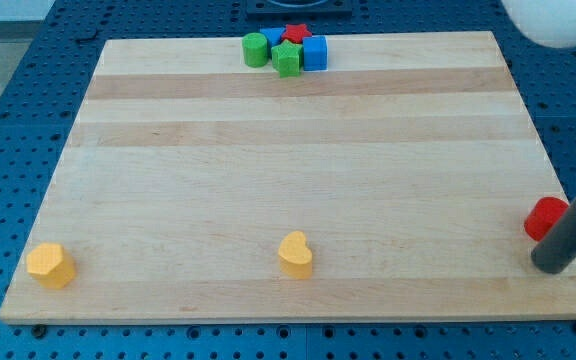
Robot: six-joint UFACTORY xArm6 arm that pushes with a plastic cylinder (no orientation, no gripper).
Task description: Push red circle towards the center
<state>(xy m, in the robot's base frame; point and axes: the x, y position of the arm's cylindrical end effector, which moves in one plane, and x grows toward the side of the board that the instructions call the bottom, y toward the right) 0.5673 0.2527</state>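
Observation:
The red circle (543,217) lies at the view's right edge of the wooden board (298,180), partly hidden behind my dark rod. My tip (551,268) rests on the board just below and to the right of the red circle, close to it or touching it. The rod rises from the tip up toward the view's right edge.
A cluster sits at the view's top centre: a green circle (256,49), a green block (287,59), a blue cube (314,52), a red star (296,35) and a blue block (273,37) behind. Two yellow blocks lie near the view's bottom, a heart at centre (295,254) and a hexagon at left (50,265).

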